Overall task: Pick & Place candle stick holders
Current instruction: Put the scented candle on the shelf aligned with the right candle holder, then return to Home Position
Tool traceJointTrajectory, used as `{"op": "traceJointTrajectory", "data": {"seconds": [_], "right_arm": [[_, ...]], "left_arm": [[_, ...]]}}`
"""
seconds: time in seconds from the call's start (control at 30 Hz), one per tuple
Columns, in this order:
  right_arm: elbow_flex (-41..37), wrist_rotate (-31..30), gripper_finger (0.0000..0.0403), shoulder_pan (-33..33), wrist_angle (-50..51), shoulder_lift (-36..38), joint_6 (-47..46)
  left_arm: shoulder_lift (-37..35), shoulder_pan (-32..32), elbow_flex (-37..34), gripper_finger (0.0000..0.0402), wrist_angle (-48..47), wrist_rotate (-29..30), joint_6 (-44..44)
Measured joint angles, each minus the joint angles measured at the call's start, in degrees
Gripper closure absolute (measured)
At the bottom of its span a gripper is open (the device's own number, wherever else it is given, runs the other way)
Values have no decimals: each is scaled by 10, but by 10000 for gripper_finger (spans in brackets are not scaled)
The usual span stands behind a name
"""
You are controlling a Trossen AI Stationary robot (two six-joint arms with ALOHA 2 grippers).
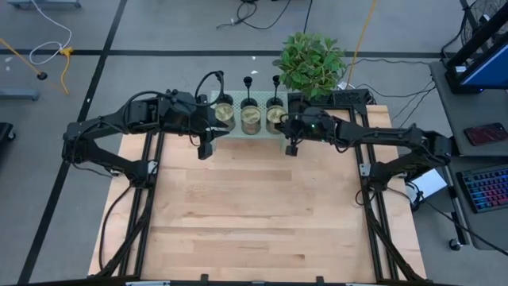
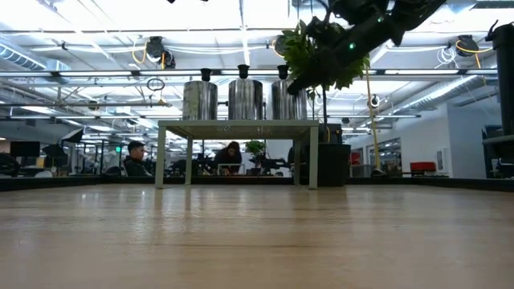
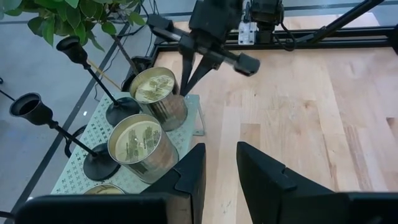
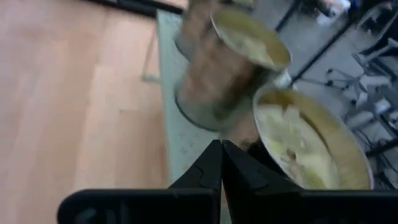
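Note:
Three black candle stick holders (image 1: 223, 89), (image 1: 248, 91), (image 1: 276, 90) stand upright on their disc bases along the far side of a small pale-green raised stand (image 1: 238, 133), behind three open tins (image 1: 250, 119). Two of the holders show in the left wrist view (image 3: 93, 78), (image 3: 62, 134). Their cups show above the tins in the low view (image 2: 243, 71). My left gripper (image 3: 219, 165) is open and empty over the wood, near the stand's left end (image 1: 205, 148). My right gripper (image 4: 221, 158) is shut, close to the right tin (image 4: 224, 68) at the stand's near edge (image 1: 291, 148). My right gripper's shut fingertips (image 3: 184, 87) point mostly left and slightly down beside the right tin's near side (image 3: 168, 106), at the stand's near edge. I cannot tell whether they touch the tin or the stand.
A potted green plant (image 1: 311, 63) stands just behind the stand's right end, close to the right holder. The wooden tabletop (image 1: 254, 214) stretches toward the near edge. People sit in the room behind the table (image 2: 135, 156).

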State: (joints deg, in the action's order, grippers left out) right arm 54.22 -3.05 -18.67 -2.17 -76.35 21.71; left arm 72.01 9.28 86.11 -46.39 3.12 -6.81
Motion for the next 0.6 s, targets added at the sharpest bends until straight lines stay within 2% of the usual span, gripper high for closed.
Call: {"op": "traceJointTrajectory", "data": {"seconds": [0.27, 0.37, 0.53, 0.6], "right_arm": [[0, 1, 403, 60, 18, 81, -14], [0, 1, 403, 82, 44, 129, -15], [0, 1, 403, 102, 104, 214, -55], [-6, 2, 403, 107, 128, 245, -66]], "left_arm": [[-39, -19, 0, 310, -13, 0, -24], [-68, -32, 0, 332, -37, 0, -27], [-124, -44, -16, 392, -113, 21, -66], [-152, -45, -46, 393, -104, 33, -52]]}}
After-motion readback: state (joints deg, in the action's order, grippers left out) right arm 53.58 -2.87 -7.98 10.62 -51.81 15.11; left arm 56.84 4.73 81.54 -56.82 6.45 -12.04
